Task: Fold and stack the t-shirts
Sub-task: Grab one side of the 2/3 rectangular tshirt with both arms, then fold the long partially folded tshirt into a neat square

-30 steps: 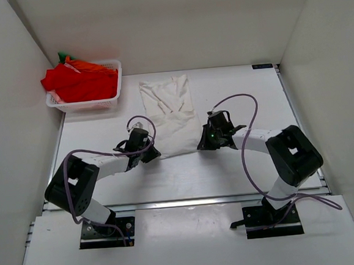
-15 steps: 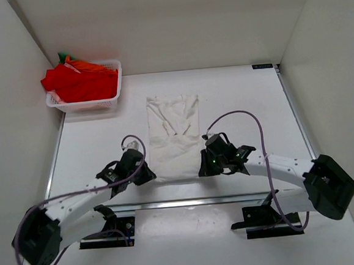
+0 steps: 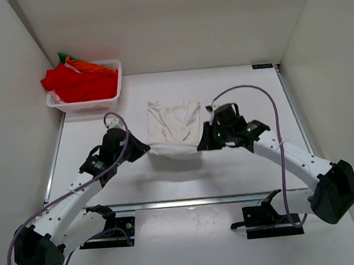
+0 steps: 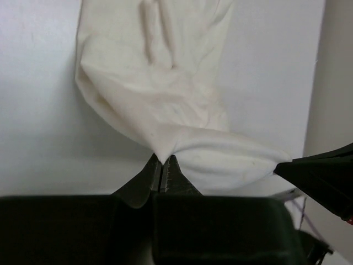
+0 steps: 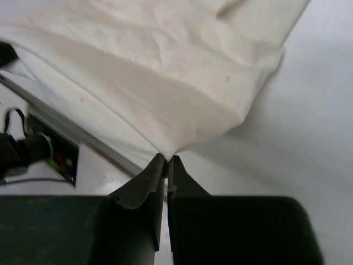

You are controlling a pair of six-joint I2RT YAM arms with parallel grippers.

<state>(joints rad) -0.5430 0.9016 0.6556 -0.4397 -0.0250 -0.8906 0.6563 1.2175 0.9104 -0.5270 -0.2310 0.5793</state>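
While in left hand (image 3: 145, 149) and right hand (image 3: 201, 146), white t-shirt (image 3: 175, 121) lengthwise rearward.

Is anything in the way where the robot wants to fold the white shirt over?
No, nothing visible. The left gripper and right gripper pinch the near corners of the white t-shirt with shut jaws, and the cloth ahead lies bare. The basket sits far left, apart from it.

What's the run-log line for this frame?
stage: folding white t-shirt | left gripper: shut on near-left corner | right gripper: shut on near-right corner | near edge: raised above table | basket: red shirts inside
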